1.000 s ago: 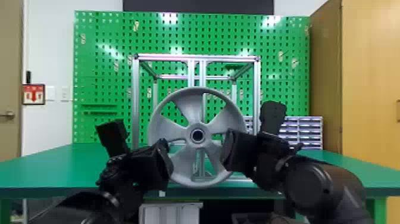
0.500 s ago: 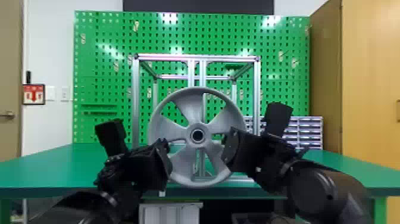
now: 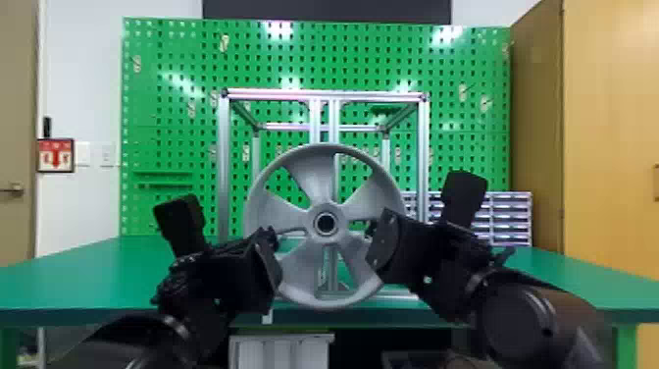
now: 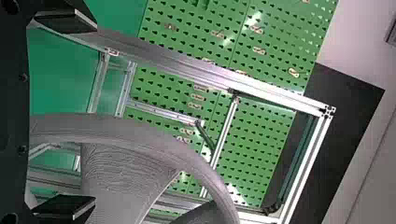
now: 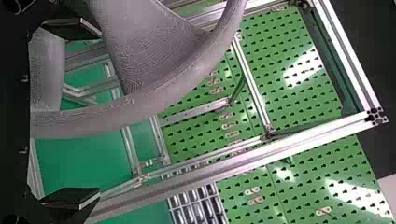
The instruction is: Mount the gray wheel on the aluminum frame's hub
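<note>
- Two pincers on my rig: left pincer (image 4: pixel 95 114) at 8 o'clock of the wheel in the head view, right pincer (image 5: pixel 100 113) at 4 o'clock. Both have their fingers well spread, with the rim running between them. I judge they sit on opposite sides to keep it level and leave the middle free.
- One gray wheel (image 3: pixel 318 194), upright between them, five spokes, one central bore (image 3: pixel 325 223). It faces me squarely, probably so the bore goes on straight; whether it is seated, I cannot tell.
- One aluminum frame (image 3: pixel 224 162) behind it, top bar at 12 o'clock. Two close middle uprights stand behind the wheel, likely there to carry it.
- One green table (image 3: pixel 83 275) bearing the frame, stretching out to 9 and 3 o'clock.
- One drawer organizer (image 3: pixel 507 218) at 3 o'clock, one pegboard (image 3: pixel 169 118) beyond the frame, one wooden cabinet (image 3: pixel 613 122) at 2 o'clock.
</note>
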